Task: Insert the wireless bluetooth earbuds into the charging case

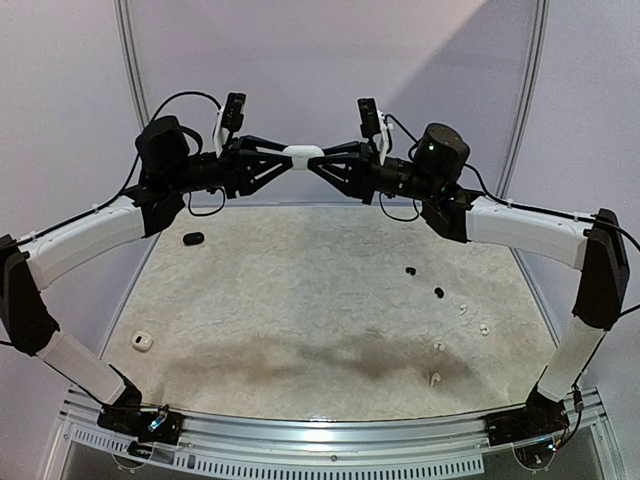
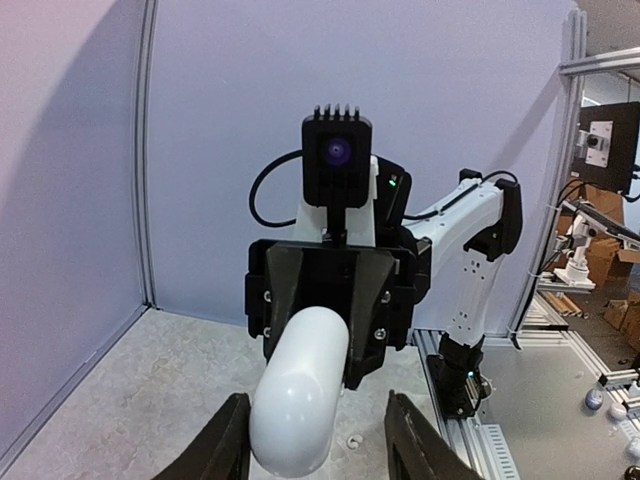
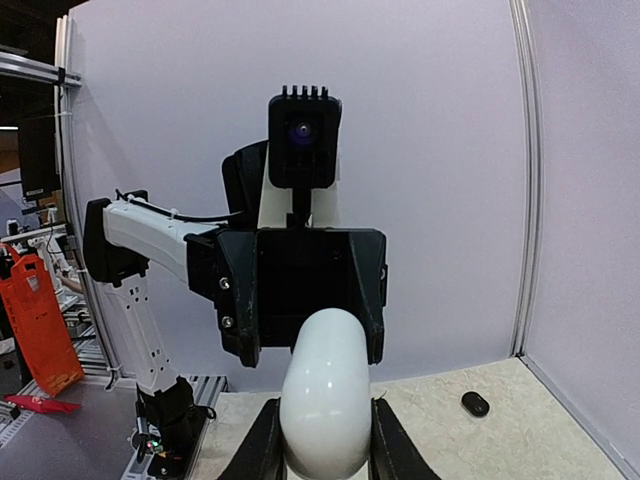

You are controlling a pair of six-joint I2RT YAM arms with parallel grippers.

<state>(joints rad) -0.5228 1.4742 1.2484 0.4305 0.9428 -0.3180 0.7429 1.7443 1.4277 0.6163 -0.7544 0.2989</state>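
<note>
Our right end effector [image 3: 322, 440] pinches one end of the white charging case [image 3: 325, 390]. Our left end effector [image 2: 318, 440] stands spread around the other end, with a gap on one side. The frame bottoms cut off the fingers' bases. Six earbuds [image 1: 438, 292], too tiny to detail, lie near the worktop's [image 1: 300, 290] right edge, well apart from both.
</note>
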